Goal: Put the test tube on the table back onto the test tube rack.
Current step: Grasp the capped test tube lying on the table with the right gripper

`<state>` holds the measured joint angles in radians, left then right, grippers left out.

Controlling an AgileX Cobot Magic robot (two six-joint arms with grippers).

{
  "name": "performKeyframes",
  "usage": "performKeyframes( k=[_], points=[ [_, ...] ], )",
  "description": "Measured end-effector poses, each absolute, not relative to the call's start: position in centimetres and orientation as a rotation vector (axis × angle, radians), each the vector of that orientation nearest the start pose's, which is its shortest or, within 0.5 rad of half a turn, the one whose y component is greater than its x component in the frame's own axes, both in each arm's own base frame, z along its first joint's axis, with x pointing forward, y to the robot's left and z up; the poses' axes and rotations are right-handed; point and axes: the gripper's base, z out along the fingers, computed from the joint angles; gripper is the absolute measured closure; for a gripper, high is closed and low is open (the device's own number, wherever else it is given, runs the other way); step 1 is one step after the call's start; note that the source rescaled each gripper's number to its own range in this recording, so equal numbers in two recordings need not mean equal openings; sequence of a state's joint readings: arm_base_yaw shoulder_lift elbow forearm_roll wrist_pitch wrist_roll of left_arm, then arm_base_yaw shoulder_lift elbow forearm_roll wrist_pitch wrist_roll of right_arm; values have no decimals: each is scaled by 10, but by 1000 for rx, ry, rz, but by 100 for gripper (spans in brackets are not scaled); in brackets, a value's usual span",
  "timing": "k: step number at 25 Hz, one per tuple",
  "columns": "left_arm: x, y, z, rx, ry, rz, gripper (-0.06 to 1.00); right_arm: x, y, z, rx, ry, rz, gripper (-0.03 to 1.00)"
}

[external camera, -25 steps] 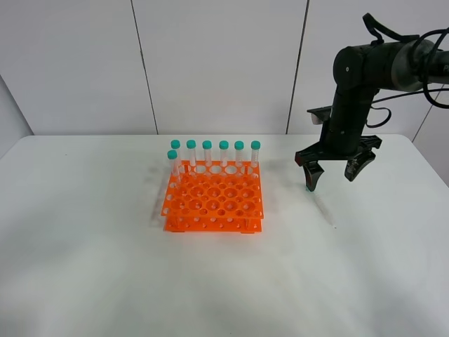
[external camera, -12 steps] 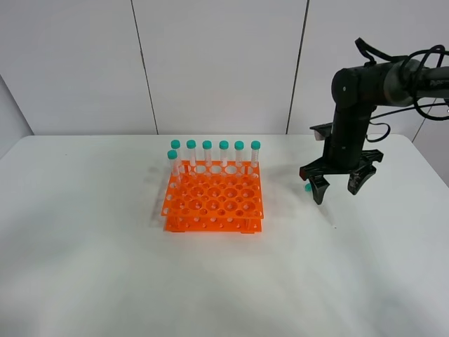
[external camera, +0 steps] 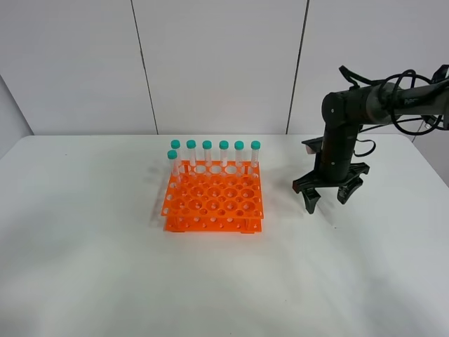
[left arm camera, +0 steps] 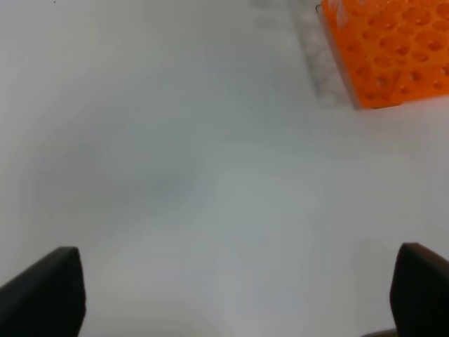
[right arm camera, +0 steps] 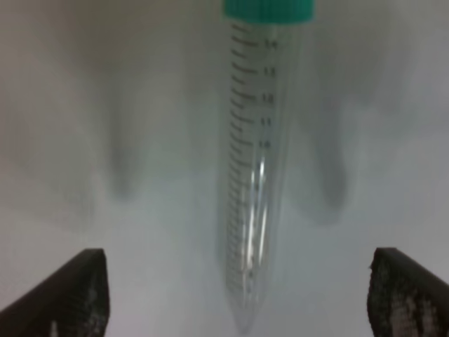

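Observation:
The test tube lies flat on the white table, clear with a teal cap; it fills the right wrist view between my open right fingers. In the exterior high view my right gripper is open and low over the table, right of the orange test tube rack, and it hides the tube there. The rack holds several teal-capped tubes upright along its far row and left side. My left gripper is open and empty above bare table, with a corner of the rack in its view.
White wall panels stand behind the table. The right arm and its cables reach in from the far right. The left arm does not show in the exterior high view.
My right gripper has come down and slightly left, from above the table to just over the lying tube, still open. The rack and its tubes have not moved.

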<state>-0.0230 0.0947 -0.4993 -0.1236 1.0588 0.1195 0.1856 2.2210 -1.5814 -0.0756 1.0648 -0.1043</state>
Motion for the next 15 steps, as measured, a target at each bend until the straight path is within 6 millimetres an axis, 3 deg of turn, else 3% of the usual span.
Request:
performKeyframes(
  k=[15],
  points=[
    [9, -10, 278, 150, 2127, -94, 0, 421, 80, 120, -439, 3092, 20, 9]
  ],
)
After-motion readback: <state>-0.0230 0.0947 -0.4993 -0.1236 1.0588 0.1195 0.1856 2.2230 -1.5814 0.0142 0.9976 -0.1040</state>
